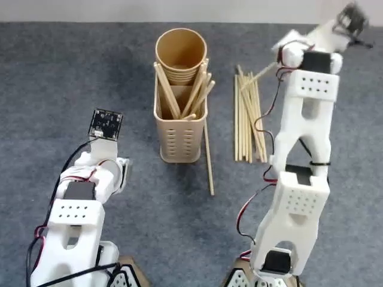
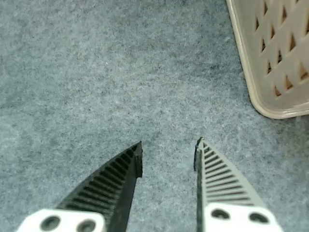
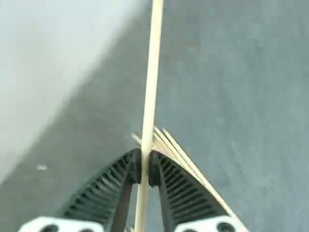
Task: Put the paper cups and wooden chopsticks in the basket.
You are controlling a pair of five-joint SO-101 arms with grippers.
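Note:
A beige slotted basket [image 1: 179,134] stands mid-table. It holds a stack of paper cups [image 1: 181,55] and several wooden chopsticks [image 1: 194,95]. My right gripper [image 3: 145,166] is shut on one chopstick [image 3: 152,72], held tilted above the far end of a loose chopstick pile [image 1: 248,122] right of the basket; that held chopstick [image 1: 258,75] slants down toward the pile. A single chopstick [image 1: 208,161] lies beside the basket's right wall. My left gripper [image 2: 169,150] is open over bare carpet, just short of the basket's near corner [image 2: 275,72].
Grey carpet [image 1: 72,72] covers the table, and a pale wall edge [image 3: 48,63] runs along the far side. The left arm [image 1: 78,203] sits at the near left, the right arm [image 1: 302,155] at the near right.

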